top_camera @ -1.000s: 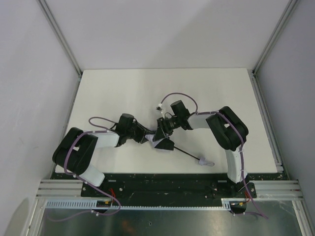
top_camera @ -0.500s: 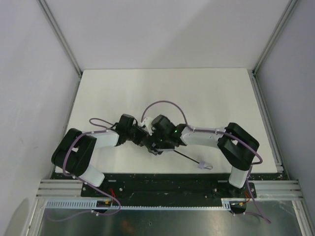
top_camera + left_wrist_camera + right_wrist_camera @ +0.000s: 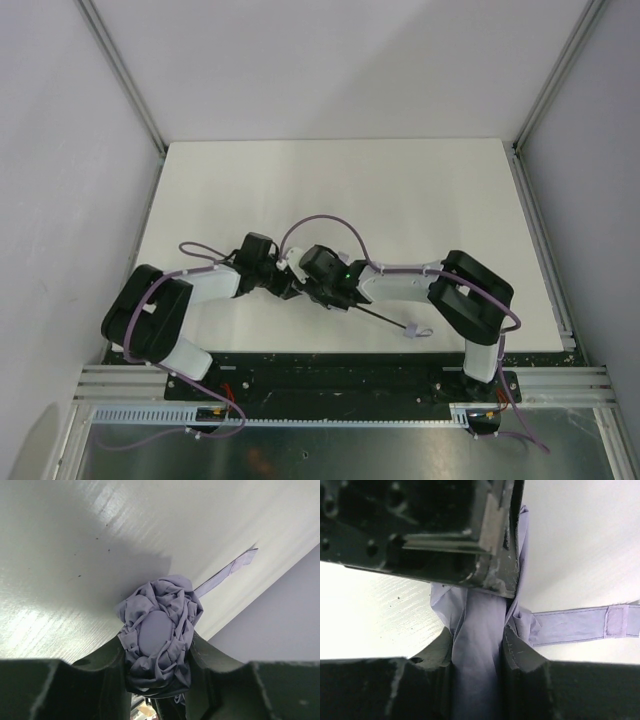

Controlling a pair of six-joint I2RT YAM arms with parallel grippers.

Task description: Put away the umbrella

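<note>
Top external hides most of the umbrella (image 3: 412, 330); wrist views show left pincer (image 3: 157, 656) and right pincer (image 3: 478, 651) clamped on its fabric.

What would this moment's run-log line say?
left tool: shut on umbrella fabric | right tool: shut on same fabric | strap: undone | shaft: out | handle: on table
</note>
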